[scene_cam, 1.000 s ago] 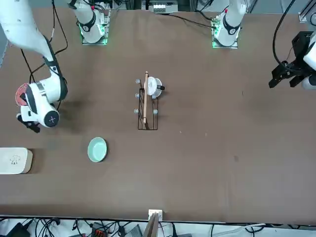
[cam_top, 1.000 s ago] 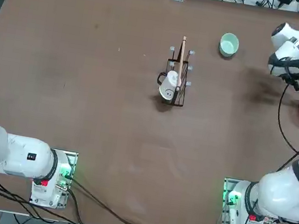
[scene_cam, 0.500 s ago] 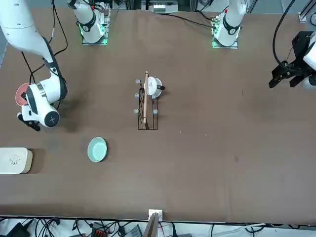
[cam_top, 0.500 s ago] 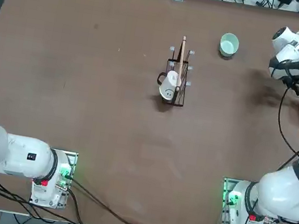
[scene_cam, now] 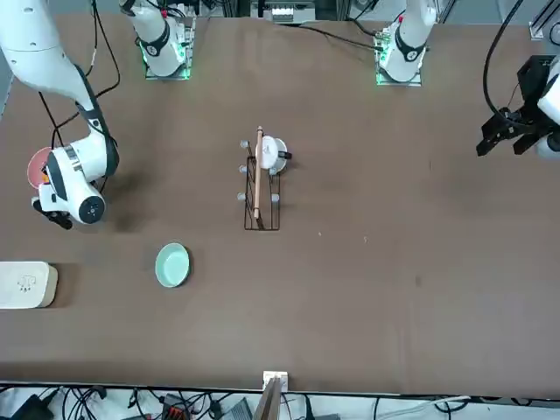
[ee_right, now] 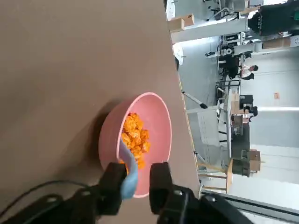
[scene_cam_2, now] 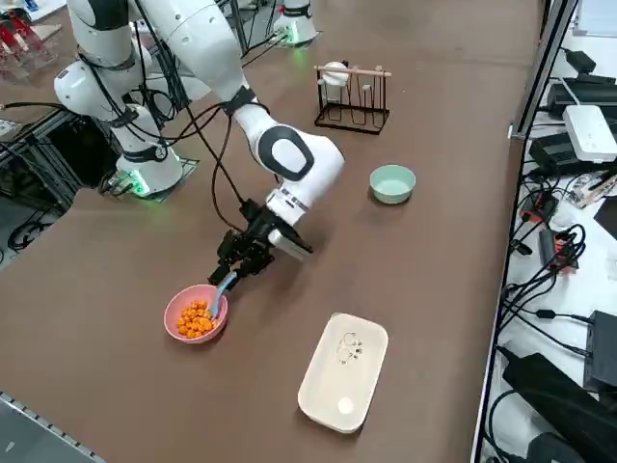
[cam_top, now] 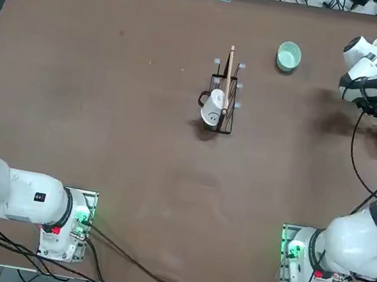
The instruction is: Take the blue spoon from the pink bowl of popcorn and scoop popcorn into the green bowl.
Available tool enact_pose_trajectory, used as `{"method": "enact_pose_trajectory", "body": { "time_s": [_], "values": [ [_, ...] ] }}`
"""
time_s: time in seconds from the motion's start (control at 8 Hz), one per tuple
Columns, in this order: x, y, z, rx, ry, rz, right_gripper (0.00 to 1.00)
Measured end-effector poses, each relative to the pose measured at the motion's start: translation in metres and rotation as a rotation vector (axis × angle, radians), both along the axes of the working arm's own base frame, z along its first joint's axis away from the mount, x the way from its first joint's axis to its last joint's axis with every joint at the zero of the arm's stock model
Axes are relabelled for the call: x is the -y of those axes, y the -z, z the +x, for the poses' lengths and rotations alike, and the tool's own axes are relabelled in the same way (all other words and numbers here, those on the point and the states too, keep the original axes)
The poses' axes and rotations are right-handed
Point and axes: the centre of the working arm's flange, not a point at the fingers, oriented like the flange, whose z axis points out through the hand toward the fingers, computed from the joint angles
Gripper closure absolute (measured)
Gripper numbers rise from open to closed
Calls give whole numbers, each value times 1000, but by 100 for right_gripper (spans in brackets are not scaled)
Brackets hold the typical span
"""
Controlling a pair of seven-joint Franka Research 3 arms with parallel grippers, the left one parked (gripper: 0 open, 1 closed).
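Round pink bowl (scene_cam_2: 196,315) of puffy orange popcorn (scene_cam_2: 197,317) near the worktop's right edge; the angled-down gripper (ee_right: 135,181) is closing around the thin blue spoon (ee_right: 127,171) standing in it.

The right arm (scene_cam_2: 193,39) has glossy white rounded shells, and its joints show as grey discs with dark rings, like the one near the wrist (scene_cam_2: 289,154). Black cables (scene_cam_2: 207,145) hang in loops along the forearm down to the right gripper (scene_cam_2: 234,273), which is black with two short black fingers (ee_right: 113,179). The base (cam_top: 305,265) is white, stands on a metal plate and shows a green light.
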Motion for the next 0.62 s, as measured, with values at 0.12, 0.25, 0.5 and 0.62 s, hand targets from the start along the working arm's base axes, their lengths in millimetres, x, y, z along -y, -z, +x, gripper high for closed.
{"method": "enact_pose_trajectory", "body": {
  "time_s": [0.12,0.25,0.5,0.62],
  "values": [
    [-1,2,0,25,14,-14,74],
    [-3,6,-1,35,21,-22,78],
    [-4,13,-3,26,22,-31,85],
    [-5,13,-4,18,24,-40,88]
  ]
}}
